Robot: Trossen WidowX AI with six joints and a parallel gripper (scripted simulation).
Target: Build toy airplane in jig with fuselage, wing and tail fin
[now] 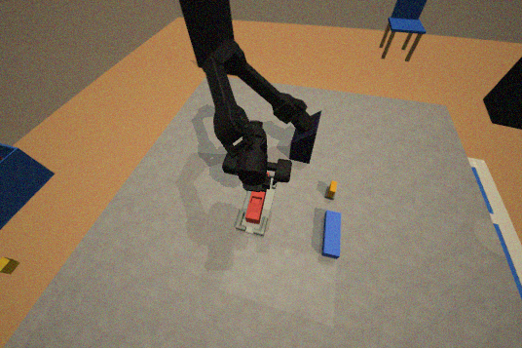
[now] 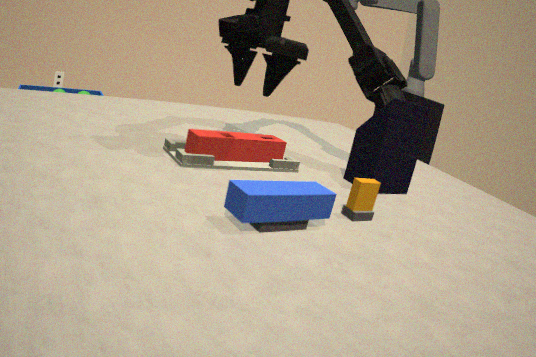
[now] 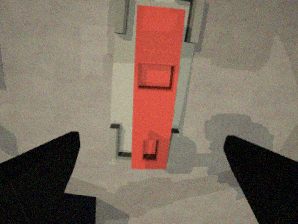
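The red fuselage (image 1: pixel 255 207) (image 2: pixel 235 146) (image 3: pixel 156 36) lies flat in the grey jig cradle (image 1: pixel 250 229) (image 2: pixel 192 159) (image 3: pixel 120 86), with two empty sockets on its top face. My gripper (image 1: pixel 267 179) (image 2: pixel 253 89) (image 3: pixel 154 140) is open and empty, hanging well above the fuselage's tail end and apart from it. The blue wing (image 1: pixel 332 233) (image 2: pixel 280 200) rests on a small dark stand to the right of the jig. The orange tail fin (image 1: pixel 332 188) (image 2: pixel 363 194) stands upright on its own grey stand beside the wing.
A dark box (image 1: pixel 304 138) (image 2: pixel 395 147) stands on the grey mat behind the tail fin. Off the mat are a blue chair (image 1: pixel 406 19), a black block (image 1: pixel 506 97), a blue bin (image 1: pixel 19 175) and a small yellow block (image 1: pixel 7 264).
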